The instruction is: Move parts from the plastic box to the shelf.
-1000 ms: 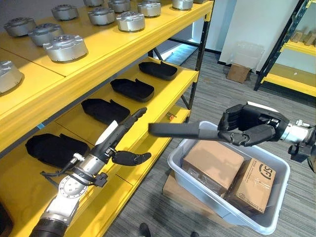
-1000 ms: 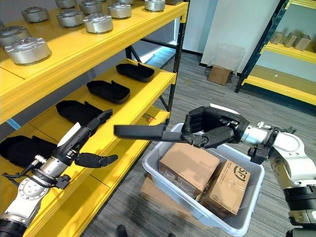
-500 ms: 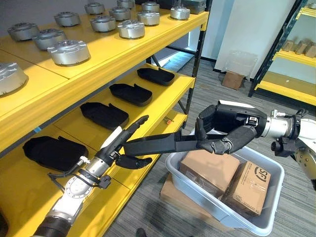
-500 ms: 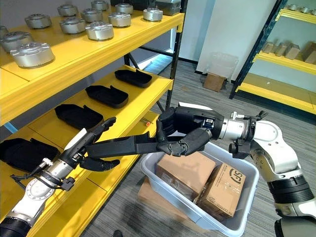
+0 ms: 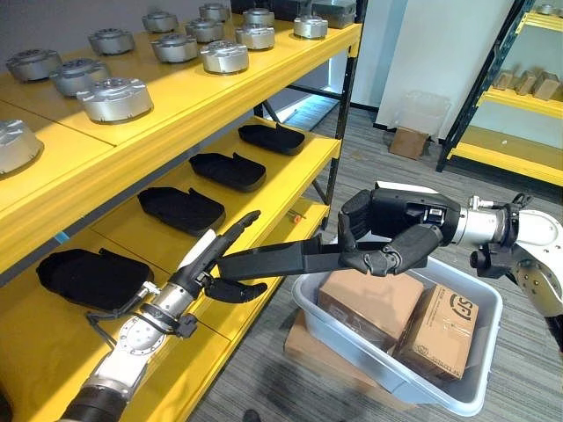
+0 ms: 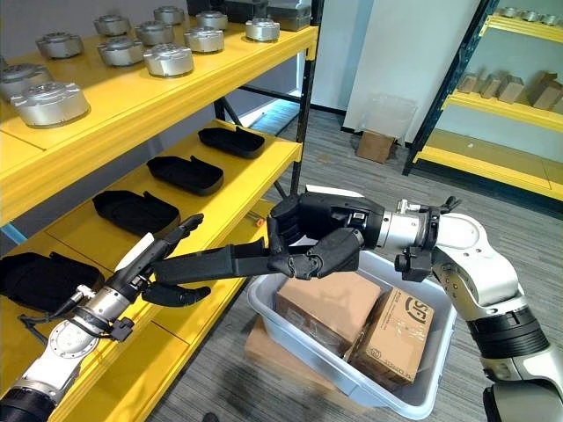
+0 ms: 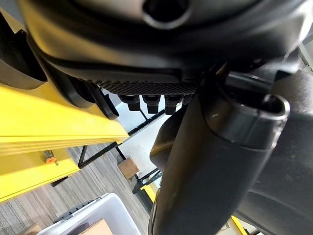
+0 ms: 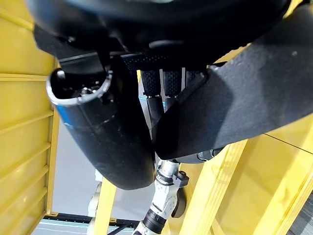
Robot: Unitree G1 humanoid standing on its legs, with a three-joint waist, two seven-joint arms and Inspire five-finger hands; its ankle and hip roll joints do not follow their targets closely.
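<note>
now right hand (image 5: 387, 237) gripping part (image 5: 281, 260), left hand (image 5: 215, 268) beside

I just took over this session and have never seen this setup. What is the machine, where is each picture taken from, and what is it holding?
A humanoid robot with two dark hands. The wide pictures come from its head; the close ones sit on each wrist. Its right hand grips one end of a long black part; the open left hand meets the far end. Beside it, the yellow shelf carries similar black parts, with round metal parts above. On the floor stands the plastic box holding cardboard cartons.
</note>
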